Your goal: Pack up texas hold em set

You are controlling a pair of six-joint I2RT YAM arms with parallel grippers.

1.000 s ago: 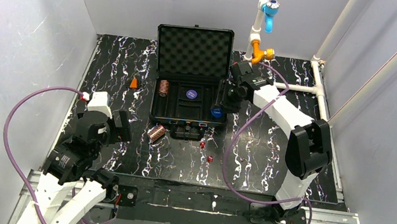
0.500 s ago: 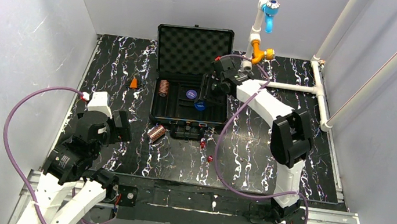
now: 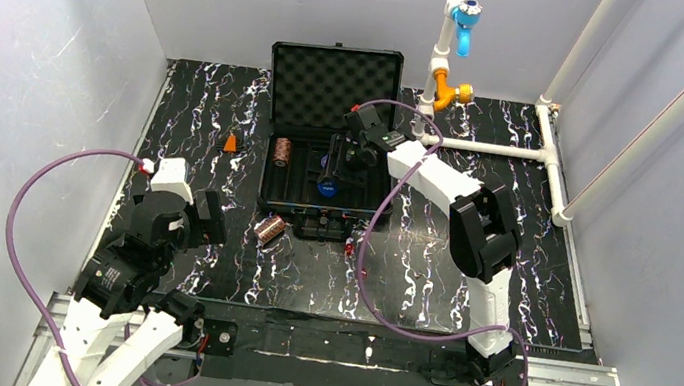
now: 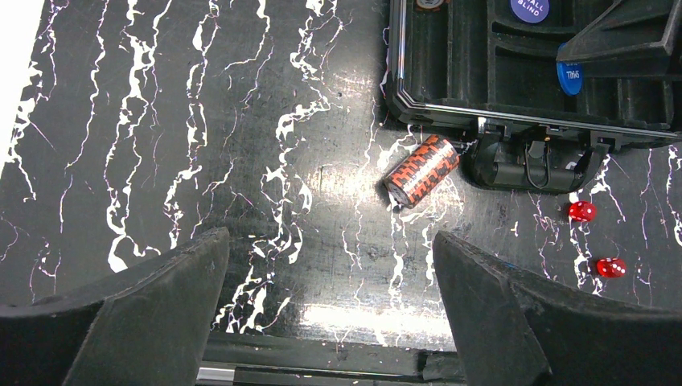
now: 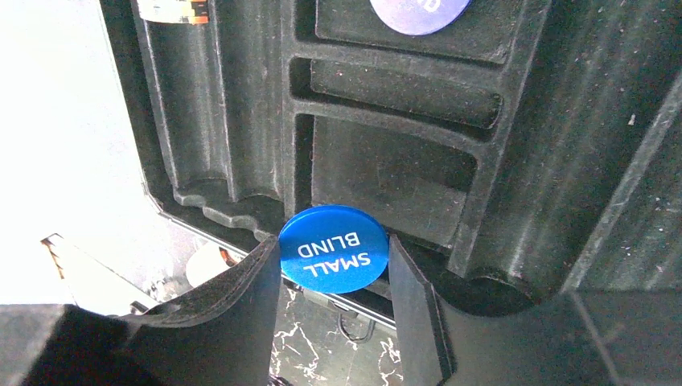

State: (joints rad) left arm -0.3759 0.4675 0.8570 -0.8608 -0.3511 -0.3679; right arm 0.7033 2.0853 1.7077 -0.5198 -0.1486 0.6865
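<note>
Fingers [image 5: 237,299] on face-up blue disc [image 5: 334,248]

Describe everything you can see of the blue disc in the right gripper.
The SMALL BLIND disc is flat, round and bright blue, plastic by its look, with white capital lettering. The fingers of the right gripper pinch it at opposite edges, face toward the wrist camera, over the slotted tray of the black briefcase, near its front edge. Whether it touches the tray cannot be told.
</note>
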